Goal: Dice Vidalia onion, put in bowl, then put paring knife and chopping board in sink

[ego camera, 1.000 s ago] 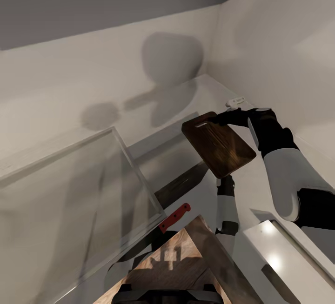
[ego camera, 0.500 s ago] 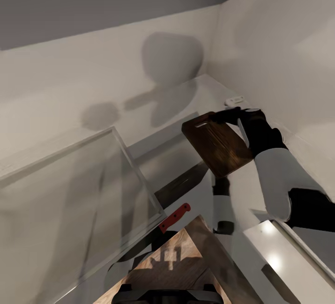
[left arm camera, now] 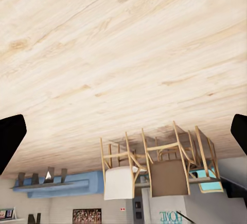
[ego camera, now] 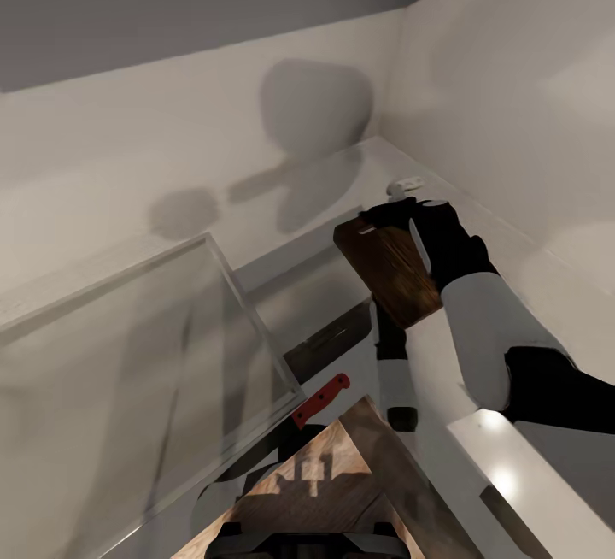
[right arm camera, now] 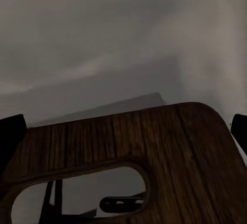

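Note:
My right gripper is open at the handle end of the brown wooden chopping board. It does not hold the board. In the right wrist view the board with its slot hole lies between the fingers. The paring knife with its red handle lies by the near right corner of the sink. My left gripper is open and holds nothing. It points at light wood floor. The bowl and the onion are out of view.
Pale walls meet in a corner behind the drainboard, close to the right arm. A small white part of the right gripper shows at its far side. A wood-grained surface juts in below. Wooden chairs appear in the left wrist view.
My right arm has moved leftward over the chopping board, toward the sink. The knife and the camera have stayed put.

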Robot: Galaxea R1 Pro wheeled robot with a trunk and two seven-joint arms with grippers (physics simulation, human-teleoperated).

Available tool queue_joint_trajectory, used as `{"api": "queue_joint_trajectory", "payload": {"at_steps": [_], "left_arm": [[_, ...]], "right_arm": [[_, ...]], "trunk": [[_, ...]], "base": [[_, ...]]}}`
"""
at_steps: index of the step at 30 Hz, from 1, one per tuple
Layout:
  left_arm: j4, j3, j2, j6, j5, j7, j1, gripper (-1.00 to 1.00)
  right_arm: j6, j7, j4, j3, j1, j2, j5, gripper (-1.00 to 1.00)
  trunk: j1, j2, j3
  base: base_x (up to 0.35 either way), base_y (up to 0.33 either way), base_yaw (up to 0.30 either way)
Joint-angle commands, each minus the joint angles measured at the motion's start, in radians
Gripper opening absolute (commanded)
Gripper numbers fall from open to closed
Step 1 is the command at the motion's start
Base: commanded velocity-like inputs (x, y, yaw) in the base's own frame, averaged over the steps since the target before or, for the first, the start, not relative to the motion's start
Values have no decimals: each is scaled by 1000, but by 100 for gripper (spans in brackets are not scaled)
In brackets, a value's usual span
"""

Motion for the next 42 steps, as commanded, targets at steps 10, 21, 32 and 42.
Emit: {"api": "queue_joint_trajectory", "payload": {"at_steps": [10,21,32,42], "left_arm": [[1,-4,0,7,8,4,1,100],[3,-3,0,7,8,4,1,100],[3,-3,0,7,8,4,1,100],[2,-3,0,7,8,4,1,100]], "right_arm": [[-2,11,17,-8,-1,-3,11,100],[-6,13,19,-9,-1,-6,12,100],[-6,15,29,-9,-1,-7,14,100],[-7,14,31,-9,-1,-8,16,100]], "trunk": [[1,-2,-1],[1,-2,-1],[1,-2,-1],[1,-2,-1]], "base": [[0,0,0],[0,0,0],[0,0,0],[0,0,0]]}}
